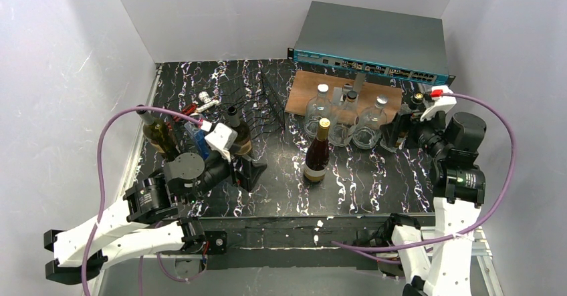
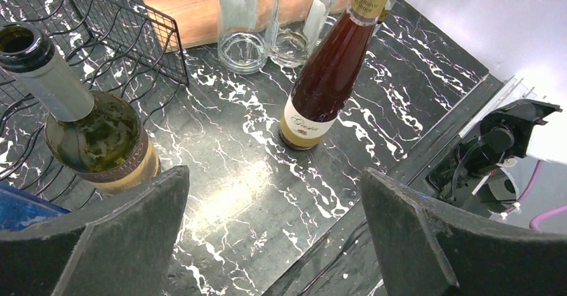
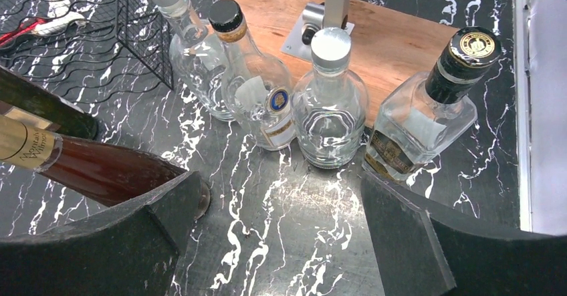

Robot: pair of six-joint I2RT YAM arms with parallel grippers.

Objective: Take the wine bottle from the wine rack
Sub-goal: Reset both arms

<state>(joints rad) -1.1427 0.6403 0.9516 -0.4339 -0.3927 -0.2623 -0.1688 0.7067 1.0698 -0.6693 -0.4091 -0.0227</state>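
The green glass wine bottle with a grey foil neck and open mouth (image 2: 100, 132) rests tilted on the near end of the black wire wine rack (image 2: 120, 22). Rack wires show under and behind it. In the left wrist view its neck slants up and away to the left, and its body sits low, just beside the left-hand finger (image 2: 120, 236).

The left gripper (image 2: 274, 176) has its jaws wide apart with only bare marbled tabletop between them. The bottle lies off to the left of that gap, not inside it. In the top view the left gripper sits right by this bottle at the left of the table. The right gripper (image 3: 281, 179) is also spread apart with nothing between its fingers. It hovers well away on the right, near the clear glass bottles in front of the wooden board (image 3: 394, 49), so the left arm is clearly the nearer one.

A slim dark-red bottle with a gold cap (image 2: 331, 75) stands upright on the table to the right of the rack and apart from it. A second olive-green bottle (image 1: 159, 135) leans at the far left, but I cannot tell whether it sits in the rack.

This could be a moment after the red bottle has come off the rack, or one where the green bottle is about to be grasped
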